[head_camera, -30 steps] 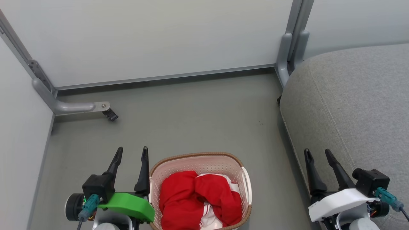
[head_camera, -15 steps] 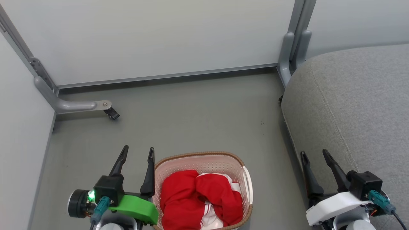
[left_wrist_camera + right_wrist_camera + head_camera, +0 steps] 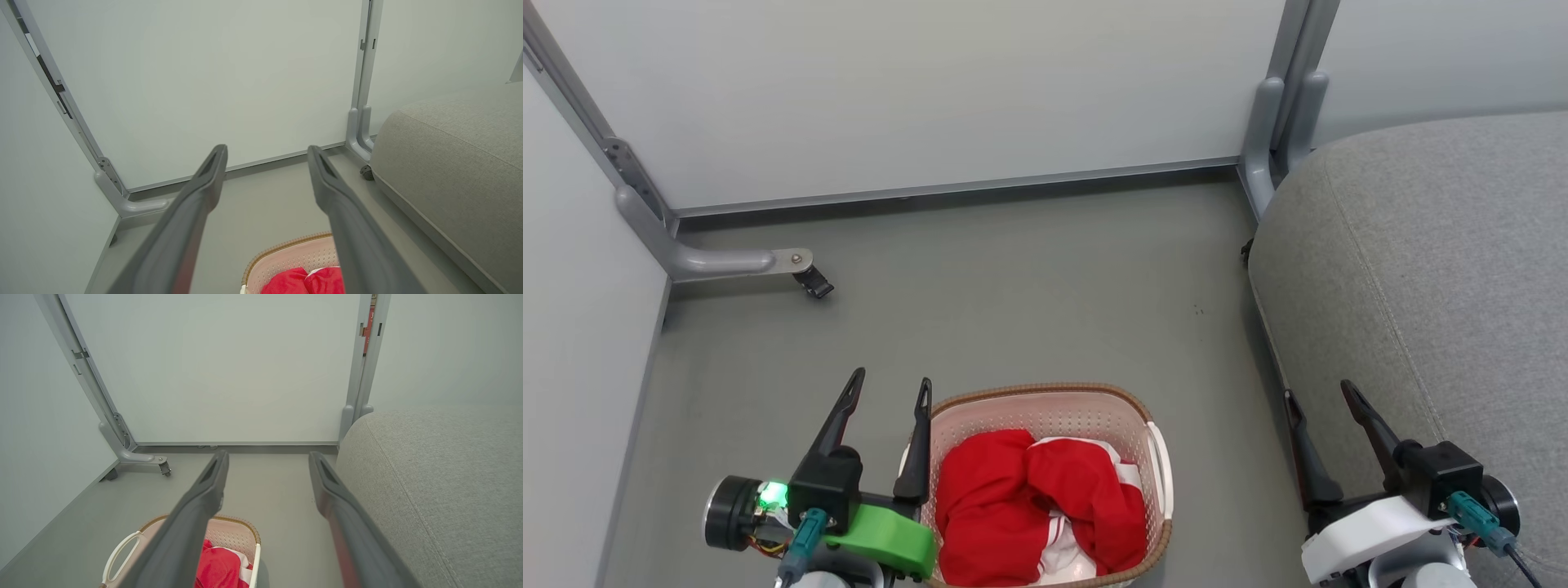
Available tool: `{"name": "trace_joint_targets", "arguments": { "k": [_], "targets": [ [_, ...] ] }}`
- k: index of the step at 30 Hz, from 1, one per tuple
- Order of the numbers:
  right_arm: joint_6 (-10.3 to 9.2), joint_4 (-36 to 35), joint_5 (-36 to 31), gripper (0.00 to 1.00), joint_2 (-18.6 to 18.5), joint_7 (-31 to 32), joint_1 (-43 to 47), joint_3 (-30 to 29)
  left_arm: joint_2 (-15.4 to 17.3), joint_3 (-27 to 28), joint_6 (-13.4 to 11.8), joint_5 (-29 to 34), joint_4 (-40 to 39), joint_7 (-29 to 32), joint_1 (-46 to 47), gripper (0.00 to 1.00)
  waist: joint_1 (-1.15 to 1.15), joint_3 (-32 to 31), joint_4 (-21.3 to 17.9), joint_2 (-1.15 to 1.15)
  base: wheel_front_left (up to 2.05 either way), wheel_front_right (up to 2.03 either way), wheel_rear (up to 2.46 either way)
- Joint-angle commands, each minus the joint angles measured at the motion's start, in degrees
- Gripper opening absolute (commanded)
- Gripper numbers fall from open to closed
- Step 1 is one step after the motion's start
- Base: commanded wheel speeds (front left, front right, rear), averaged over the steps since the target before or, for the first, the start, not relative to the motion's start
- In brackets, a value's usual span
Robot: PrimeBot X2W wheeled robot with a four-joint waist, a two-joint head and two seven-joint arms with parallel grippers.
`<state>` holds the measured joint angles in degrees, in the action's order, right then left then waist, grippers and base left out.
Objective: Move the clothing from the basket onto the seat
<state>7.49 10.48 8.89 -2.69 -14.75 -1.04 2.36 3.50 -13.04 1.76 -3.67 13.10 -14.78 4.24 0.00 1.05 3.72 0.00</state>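
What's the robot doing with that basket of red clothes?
The robot is meant to move the red clothing from the laundry basket onto the grey sofa seat. Right now it holds nothing: the left gripper hovers open beside the basket's left rim, and the right gripper hangs open by the seat's edge. The clothing lies bunched in the basket, which stands on the floor.

Perforated plastic basket (image 3: 1045, 412); soft red clothing (image 3: 1021, 498); woven-cloth seat (image 3: 1437, 269).
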Motion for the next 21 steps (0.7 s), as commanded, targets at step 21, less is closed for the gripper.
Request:
{"name": "trace_joint_targets", "arguments": {
  "k": [21],
  "targets": [
    [0.00, 0.12, -0.99, 1.00, -0.34, -0.53, -1.04, 0.13, -0.10, -0.01, 1.22, 1.10, 0.42, -0.46, 2.10, 1.00, 0.00, 1.48, -0.24, 0.00, 0.00, 0.00, 0.00]
  ]
}}
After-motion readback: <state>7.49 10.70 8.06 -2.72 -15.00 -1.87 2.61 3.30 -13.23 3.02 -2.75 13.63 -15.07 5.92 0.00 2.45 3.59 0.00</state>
